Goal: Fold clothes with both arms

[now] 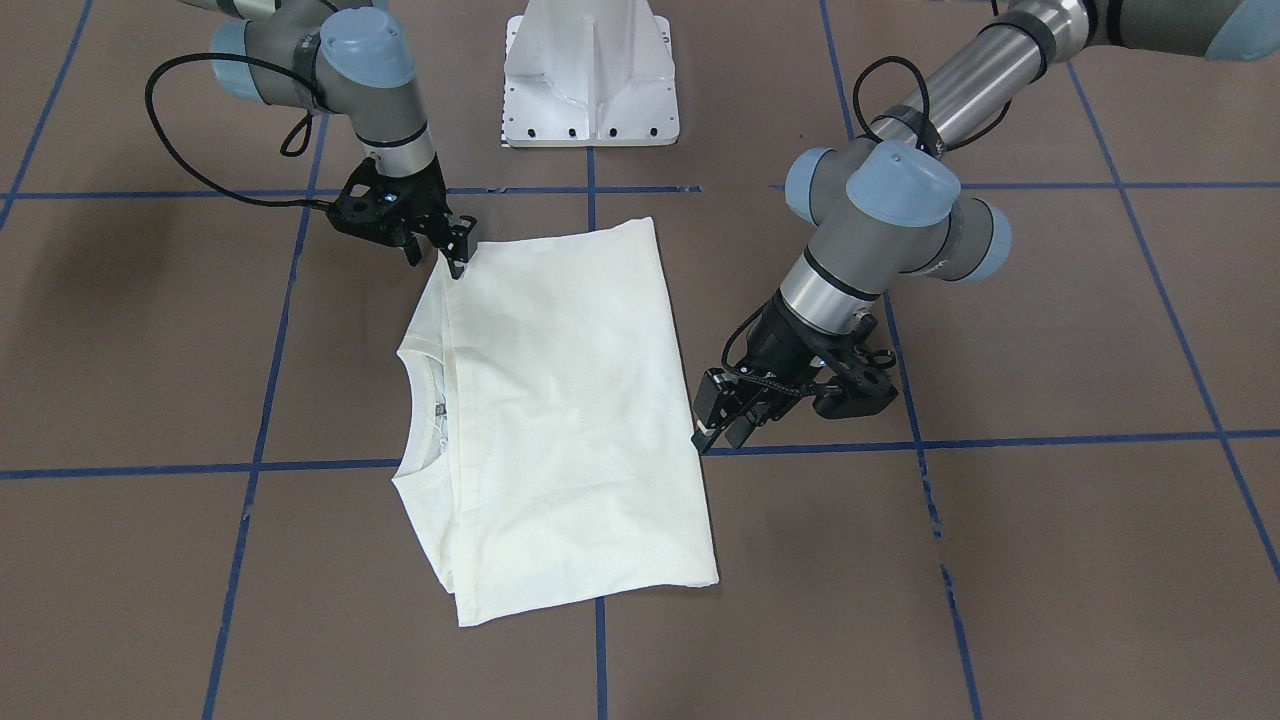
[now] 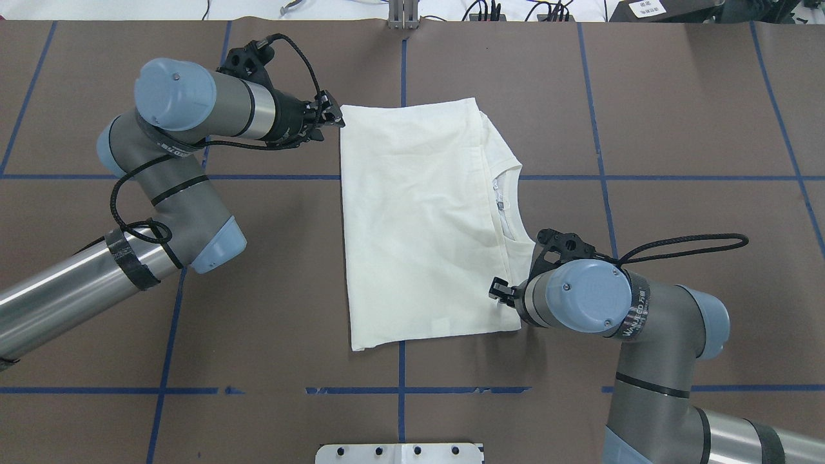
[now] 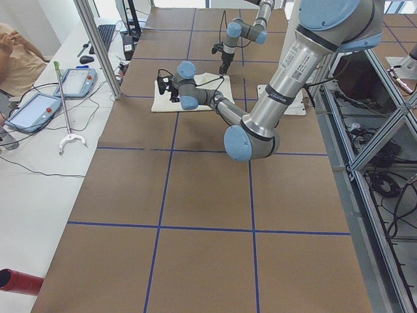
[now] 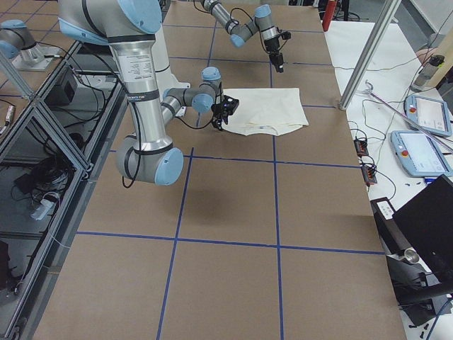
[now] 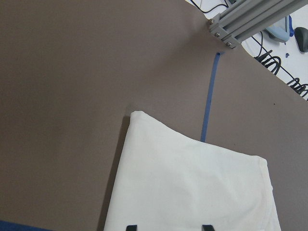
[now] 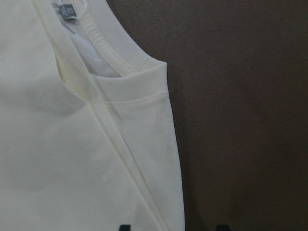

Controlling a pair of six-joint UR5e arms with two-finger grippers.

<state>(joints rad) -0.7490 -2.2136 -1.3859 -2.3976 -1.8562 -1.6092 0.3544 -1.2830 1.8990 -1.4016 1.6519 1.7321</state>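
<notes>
The clothes are one cream T-shirt (image 1: 560,400), folded into a rectangle with its plain side up; the collar (image 2: 509,206) points to my right. No print shows. My left gripper (image 2: 332,116) hovers open off the shirt's far left corner; in the left wrist view that corner (image 5: 139,118) lies ahead of the spread fingertips (image 5: 131,226). At the shirt's near right corner my right gripper (image 2: 499,290) is also open. In the right wrist view the shirt's edge (image 6: 173,159) runs between its two fingertips (image 6: 125,227), with the neck label (image 6: 67,9) farther on.
Blue tape lines grid the brown table (image 1: 1000,550). The white pedestal base (image 1: 590,80) stands at the robot's side of the table. An aluminium post (image 5: 250,21) rises past the far edge. A side bench (image 3: 39,163) holds two tablets (image 3: 32,111), and a person (image 3: 16,59) sits there.
</notes>
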